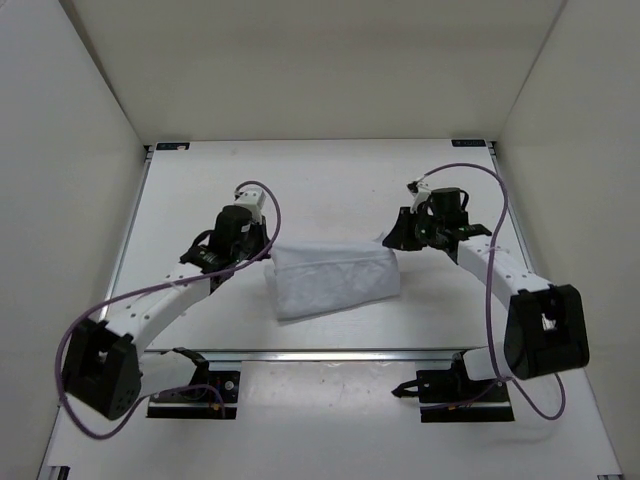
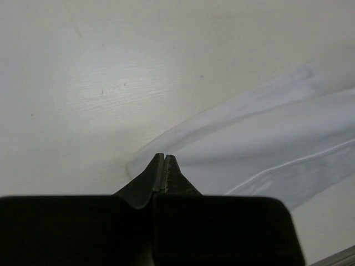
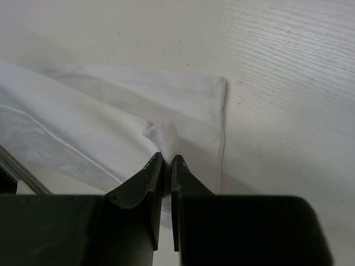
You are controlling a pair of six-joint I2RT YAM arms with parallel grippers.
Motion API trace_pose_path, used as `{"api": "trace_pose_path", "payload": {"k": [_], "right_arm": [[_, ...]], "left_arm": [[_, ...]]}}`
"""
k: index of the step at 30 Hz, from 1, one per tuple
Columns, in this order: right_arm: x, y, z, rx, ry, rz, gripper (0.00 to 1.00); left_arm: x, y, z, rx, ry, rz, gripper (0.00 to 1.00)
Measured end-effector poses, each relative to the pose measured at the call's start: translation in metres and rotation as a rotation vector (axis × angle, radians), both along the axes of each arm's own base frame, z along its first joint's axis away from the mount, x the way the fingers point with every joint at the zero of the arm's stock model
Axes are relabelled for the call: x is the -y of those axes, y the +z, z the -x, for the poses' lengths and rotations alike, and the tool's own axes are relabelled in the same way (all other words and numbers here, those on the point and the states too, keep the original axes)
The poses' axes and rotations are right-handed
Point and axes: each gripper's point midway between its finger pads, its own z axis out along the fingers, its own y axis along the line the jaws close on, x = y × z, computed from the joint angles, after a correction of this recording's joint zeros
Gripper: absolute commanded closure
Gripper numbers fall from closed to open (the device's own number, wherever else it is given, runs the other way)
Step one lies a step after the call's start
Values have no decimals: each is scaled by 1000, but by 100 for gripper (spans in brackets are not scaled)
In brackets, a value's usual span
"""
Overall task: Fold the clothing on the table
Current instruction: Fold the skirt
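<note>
Evidently poised to fold: right claw [image 3: 166,160] pinches the clothing [image 1: 335,285] at 3 o'clock; left claw [image 2: 165,162], pressed together, meets its 9 o'clock corner on the desk [image 1: 330,180].

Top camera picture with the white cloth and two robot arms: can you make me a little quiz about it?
1. True or false: the right pincer is pinching the clothing.
2. What colour is the table? A white, B green, C black.
3. Fill the gap: the clothing lies ____ the left pincer and the right pincer.

Key: 1 true; 2 A; 3 between.
</note>
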Motion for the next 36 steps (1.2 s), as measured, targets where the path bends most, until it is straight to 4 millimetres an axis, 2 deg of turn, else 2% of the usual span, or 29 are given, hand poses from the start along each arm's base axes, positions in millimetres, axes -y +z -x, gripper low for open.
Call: {"api": "trace_pose_path", "payload": {"k": [3,5,9,15,17,19,20,22,23,24,25,26,27,32,36], "right_arm": [[-3,-23,-9,-62,5,4,100],[-4,-37,-9,-99,11,6,100],[-10,-54,-11,-134,33,-4,100],[-16,-67,-23,-142,42,-15,100],[-17,-68,-27,-135,42,-21,95],[-17,-66,-31,-133,39,-33,86],[-17,-66,-34,-131,35,-38,79],[-14,-62,-40,-118,22,-51,57],[-11,-60,-44,-110,10,-57,52],[-7,-57,-49,-97,-1,-64,46],[-4,-55,-52,-86,-11,-70,38],[-2,-52,-55,-79,-19,-74,33],[0,-50,-58,-70,-26,-76,29],[5,-33,-60,-7,-22,-58,22],[0,-29,-50,14,26,-10,22]], "left_arm": [[2,-38,-3,-99,2,-44,100],[2,-55,-1,-147,10,-58,100],[-1,-69,5,-181,30,-56,100],[-7,-92,15,-241,49,-72,100],[-6,-101,18,-264,51,-88,99],[-5,-107,21,-281,48,-101,87],[-3,-108,23,-284,48,-99,77],[-3,-108,23,-284,52,-99,46],[-5,-108,23,-285,57,-101,41],[-7,-107,23,-286,64,-101,30],[-9,-106,23,-284,67,-105,25],[-11,-105,23,-282,71,-106,20],[-13,-103,22,-277,76,-108,19],[-16,-78,16,-228,87,-93,18],[-11,-45,12,-151,77,-42,27]]}}
